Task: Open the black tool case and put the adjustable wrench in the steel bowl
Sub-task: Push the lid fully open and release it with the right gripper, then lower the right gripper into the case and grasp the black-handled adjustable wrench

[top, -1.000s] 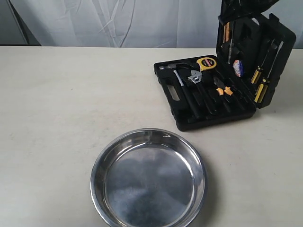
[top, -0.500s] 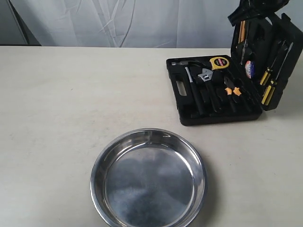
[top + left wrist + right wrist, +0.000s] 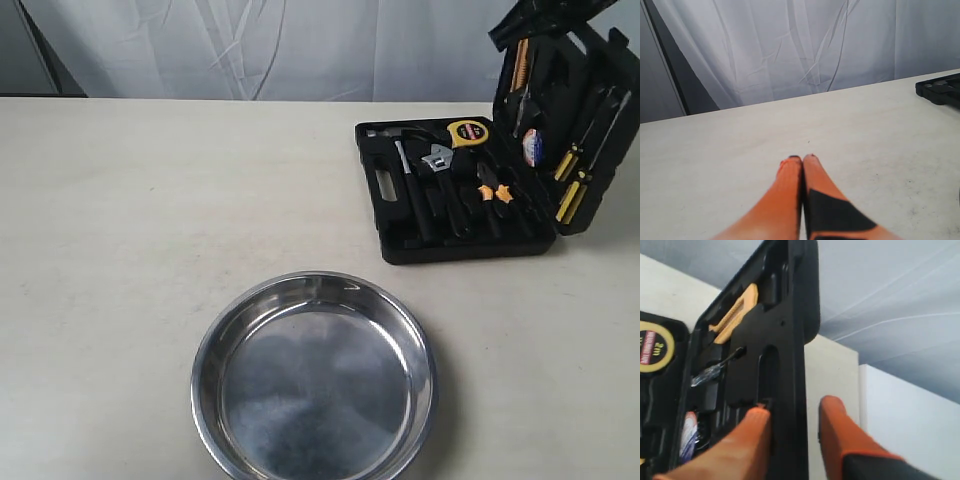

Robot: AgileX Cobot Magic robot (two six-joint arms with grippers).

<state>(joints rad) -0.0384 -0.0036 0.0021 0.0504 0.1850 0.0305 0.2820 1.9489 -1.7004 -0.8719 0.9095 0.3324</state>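
Since the earlier frames the black tool case [image 3: 465,249] has slid toward the right of the exterior view, and its lid [image 3: 598,75] stands more nearly upright. Right gripper [image 3: 795,407]: jaws spread astride the lid's edge, one finger against the inner face, the other just clear of the outer face. Left gripper [image 3: 801,158]: fingers pressed together on nothing, above the table [image 3: 880,130]. Adjustable wrench [image 3: 438,165]: seated in the case's tray, silver head just beside the yellow tape measure [image 3: 463,133], black handle running toward the front wall between the hammer [image 3: 405,180] and the orange-handled pliers [image 3: 490,190]. Steel bowl [image 3: 315,390]: empty, well apart from the case. Handling, as judged: rigid metal, dense for its size, with a smooth head likely to slip. The moulded recess may hold it tightly. A pinch across the handle close to the head, drawn straight up, seems best, though the light case may lift along with it.
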